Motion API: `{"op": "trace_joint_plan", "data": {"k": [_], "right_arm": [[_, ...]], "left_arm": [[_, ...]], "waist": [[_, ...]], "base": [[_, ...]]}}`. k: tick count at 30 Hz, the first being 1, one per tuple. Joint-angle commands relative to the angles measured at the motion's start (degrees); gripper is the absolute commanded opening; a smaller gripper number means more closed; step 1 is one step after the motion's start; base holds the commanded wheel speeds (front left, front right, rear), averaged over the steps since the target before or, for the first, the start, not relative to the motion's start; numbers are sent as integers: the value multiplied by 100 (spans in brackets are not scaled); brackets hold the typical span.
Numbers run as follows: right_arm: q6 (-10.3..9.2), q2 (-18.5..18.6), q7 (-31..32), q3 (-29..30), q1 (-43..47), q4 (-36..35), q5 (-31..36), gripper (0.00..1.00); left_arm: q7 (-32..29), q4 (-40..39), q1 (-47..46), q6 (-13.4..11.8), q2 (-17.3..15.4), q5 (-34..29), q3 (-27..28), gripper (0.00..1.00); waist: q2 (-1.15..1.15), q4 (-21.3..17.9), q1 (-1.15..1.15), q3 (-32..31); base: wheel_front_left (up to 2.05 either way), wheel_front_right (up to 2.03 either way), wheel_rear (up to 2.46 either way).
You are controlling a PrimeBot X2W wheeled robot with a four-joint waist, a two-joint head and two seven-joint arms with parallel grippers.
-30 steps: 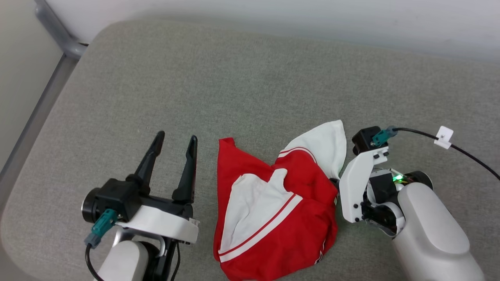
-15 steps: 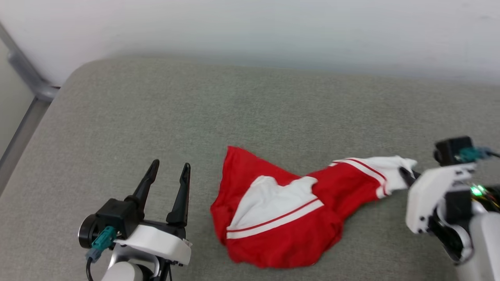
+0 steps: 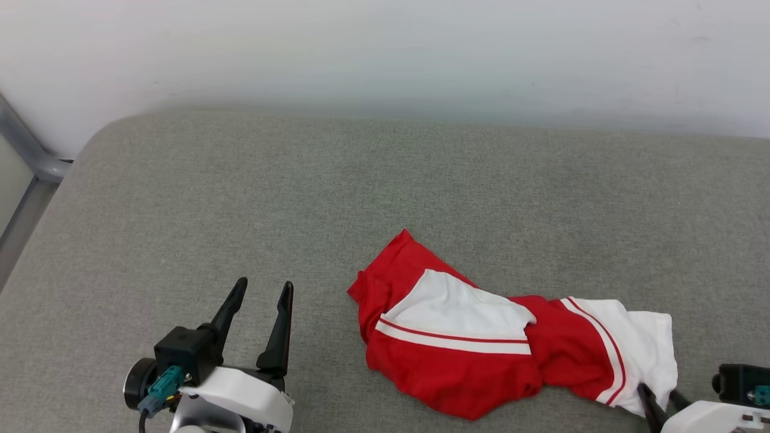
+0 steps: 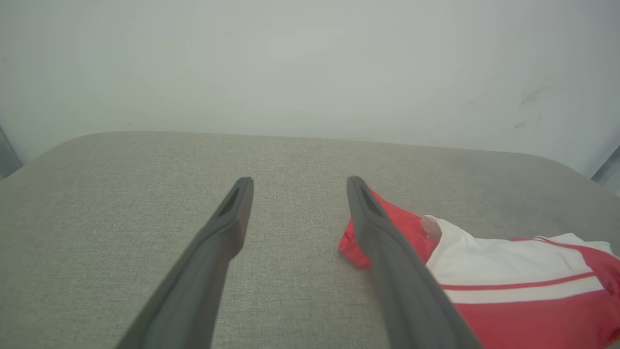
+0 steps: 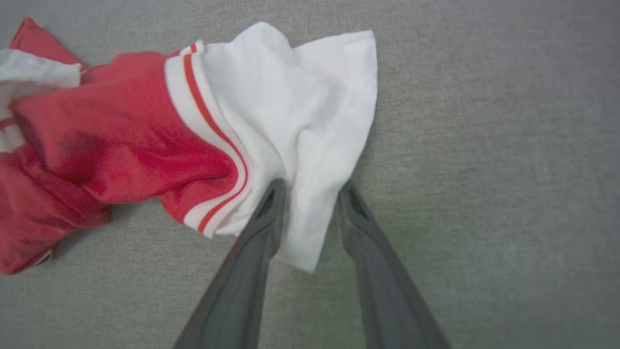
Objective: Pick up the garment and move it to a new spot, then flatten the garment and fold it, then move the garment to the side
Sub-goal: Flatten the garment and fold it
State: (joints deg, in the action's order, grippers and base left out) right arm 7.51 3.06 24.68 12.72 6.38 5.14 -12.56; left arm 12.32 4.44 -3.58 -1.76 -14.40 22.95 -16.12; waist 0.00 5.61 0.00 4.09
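Shirt [image 3: 457,367] lies crumpled on the grey cushion [image 3: 385,180], soft, light, floppy. Right gripper [image 5: 310,186] sits parted astride its white sleeve end [image 5: 310,97]; left gripper [image 3: 261,288] hangs wide apart. Striped hem looks the firmest pinch.

The red garment [image 3: 457,370] lies crumpled on the grey cushion [image 3: 301,198], pulled out sideways, with one white sleeve end with striped trim spread at the right.
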Motion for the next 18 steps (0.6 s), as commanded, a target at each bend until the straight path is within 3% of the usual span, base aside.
{"op": "trace_joint_plan", "data": {"k": [1, 9, 18], "right_arm": [[-4, -19, -413, -17, 50, 22, -158, 100], [-4, -23, -2239, -235, -36, -287, -66, 100], [-4, -22, -2477, -490, 77, -797, 118, 100]], "left_arm": [[-7, 34, 96, -19, -35, 27, -14, 100], [-72, 77, 239, -85, -67, 49, -40, 100], [-158, 93, 277, -127, -108, 103, -36, 100]], "waist": [[0, -6, 0, -37], [0, -29, 0, -237], [0, -61, 0, -429]], "base": [[0, 0, 0], [0, 0, 0], [0, 0, 0]]}}
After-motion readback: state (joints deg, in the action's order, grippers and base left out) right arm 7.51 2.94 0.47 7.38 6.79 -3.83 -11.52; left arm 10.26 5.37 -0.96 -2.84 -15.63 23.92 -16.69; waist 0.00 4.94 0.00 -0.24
